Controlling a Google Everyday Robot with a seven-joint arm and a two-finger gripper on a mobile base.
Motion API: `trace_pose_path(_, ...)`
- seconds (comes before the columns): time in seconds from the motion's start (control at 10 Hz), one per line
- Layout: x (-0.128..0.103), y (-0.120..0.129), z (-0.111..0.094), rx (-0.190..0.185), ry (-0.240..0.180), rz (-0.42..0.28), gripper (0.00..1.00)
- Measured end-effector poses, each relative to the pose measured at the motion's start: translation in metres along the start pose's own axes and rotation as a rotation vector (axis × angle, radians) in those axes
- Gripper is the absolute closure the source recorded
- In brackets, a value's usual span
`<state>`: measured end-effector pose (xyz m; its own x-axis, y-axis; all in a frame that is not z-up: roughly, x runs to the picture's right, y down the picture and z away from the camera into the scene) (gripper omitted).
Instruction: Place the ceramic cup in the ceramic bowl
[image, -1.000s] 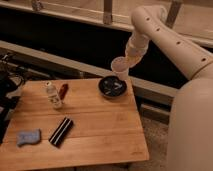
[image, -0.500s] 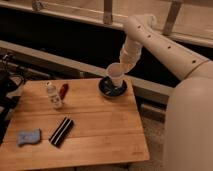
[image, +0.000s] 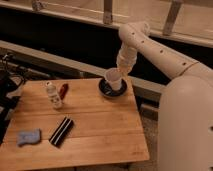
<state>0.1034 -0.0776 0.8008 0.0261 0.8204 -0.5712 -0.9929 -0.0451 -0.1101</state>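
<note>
The gripper (image: 120, 70) holds the white ceramic cup (image: 113, 79) by its rim, inside the dark ceramic bowl (image: 112, 89). Both look stiff and fragile; release should be gentle.

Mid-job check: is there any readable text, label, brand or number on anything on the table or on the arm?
No legible text anywhere.
Small clear bottle with white cap: any label is too blurred to read.
Flat black rectangular object: no readable marking.
White ceramic cup, dark ceramic bowl, blue sponge, red object: plain.
White arm's gripper, at the cup over the bowl: no markings visible.
</note>
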Motion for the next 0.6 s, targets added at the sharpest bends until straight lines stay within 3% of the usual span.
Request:
trace_pose_path(0.3,-0.007,-0.003,0.011,0.000,-0.003,0.000,1.00)
trace_pose_path(0.6,-0.017,0.003,-0.014,-0.049,-0.023,-0.002,1.00)
